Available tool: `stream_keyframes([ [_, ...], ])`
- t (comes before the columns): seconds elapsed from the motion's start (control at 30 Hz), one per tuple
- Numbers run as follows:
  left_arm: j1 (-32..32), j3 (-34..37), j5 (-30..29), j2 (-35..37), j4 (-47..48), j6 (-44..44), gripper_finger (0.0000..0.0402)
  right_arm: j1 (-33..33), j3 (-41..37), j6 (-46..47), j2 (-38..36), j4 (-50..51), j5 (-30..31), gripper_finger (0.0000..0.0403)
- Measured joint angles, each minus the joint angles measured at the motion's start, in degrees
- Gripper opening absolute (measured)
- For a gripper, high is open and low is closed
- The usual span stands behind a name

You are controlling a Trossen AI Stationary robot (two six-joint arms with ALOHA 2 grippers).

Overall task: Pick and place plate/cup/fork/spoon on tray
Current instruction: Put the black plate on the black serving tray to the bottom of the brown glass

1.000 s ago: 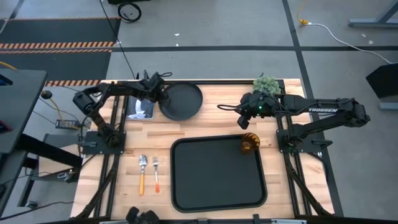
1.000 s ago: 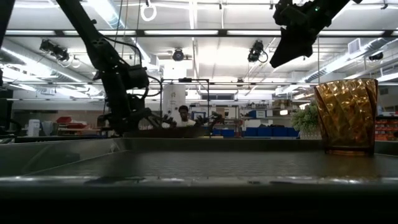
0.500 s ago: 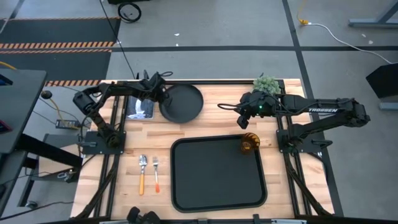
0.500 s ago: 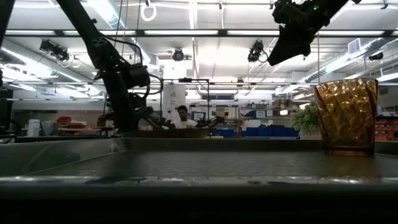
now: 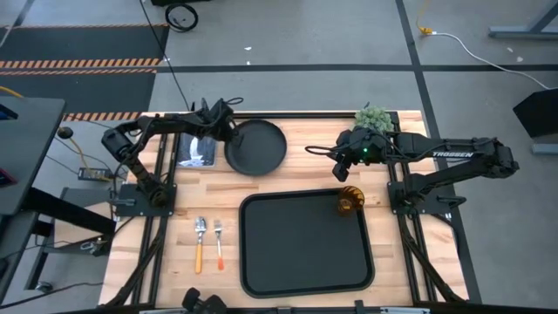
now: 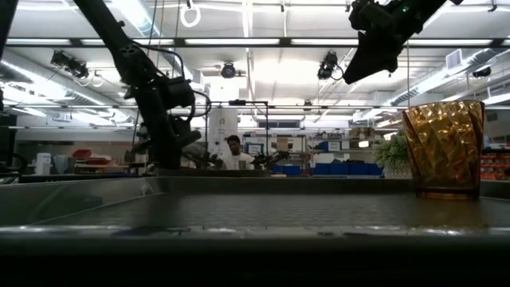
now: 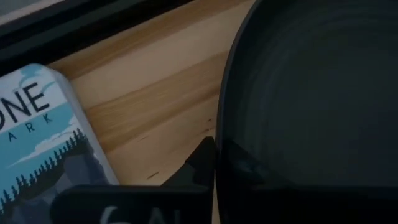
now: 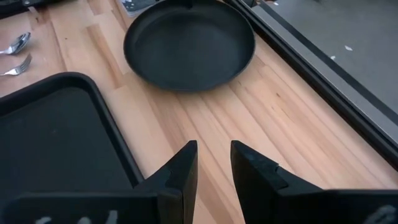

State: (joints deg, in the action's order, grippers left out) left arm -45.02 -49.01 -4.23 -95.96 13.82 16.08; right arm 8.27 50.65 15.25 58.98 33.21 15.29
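The round black plate (image 5: pixel 257 146) sits at the far middle of the table. My left gripper (image 5: pixel 226 138) is shut on its left rim. My right gripper (image 5: pixel 342 172) hangs open above the wood, right of the plate and just beyond the tray's far right corner; nothing is between its fingers (image 8: pixel 186 168). The amber cup (image 5: pixel 349 202) stands upright in the far right corner of the black tray (image 5: pixel 261 262). The spoon (image 5: pixel 200 234) and the fork (image 5: pixel 219 235) lie side by side on the wood left of the tray. My left gripper pinches the plate's left rim (image 7: pixel 219 134). One finger (image 7: pixel 198 163) is outside the rim and the other is inside the plate. The fingers come from the table's left, slanting down. Whether the plate is clear of the wood does not show.
A blue printed card (image 5: pixel 196 150) lies just left of the plate, under my left arm. A green plant (image 5: pixel 372 116) stands at the far right. Bare wood lies between plate and tray. A person (image 6: pixel 233 147) shows in the room beyond the table.
My left gripper has shut on the plate's left rim. My right gripper has kept still.
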Motion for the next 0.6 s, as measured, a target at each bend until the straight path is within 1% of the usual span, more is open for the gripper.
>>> stream_keyframes([
  [0.13,1.7,-3.5,0.4,0.0,3.1,-0.9,0.0014,0.1,0.0,0.0,0.0,0.6,0.0,0.0103],
  [0.4,7.1,-11.6,5.2,0.0,10.7,-2.8,0.0014,0.2,0.0,-1.0,-0.1,1.3,0.0,0.0103],
  [0.6,10.4,-17.8,6.4,0.0,16.9,-4.4,0.0013,0.9,0.0,-1.5,-0.4,1.3,0.0,0.0103],
])
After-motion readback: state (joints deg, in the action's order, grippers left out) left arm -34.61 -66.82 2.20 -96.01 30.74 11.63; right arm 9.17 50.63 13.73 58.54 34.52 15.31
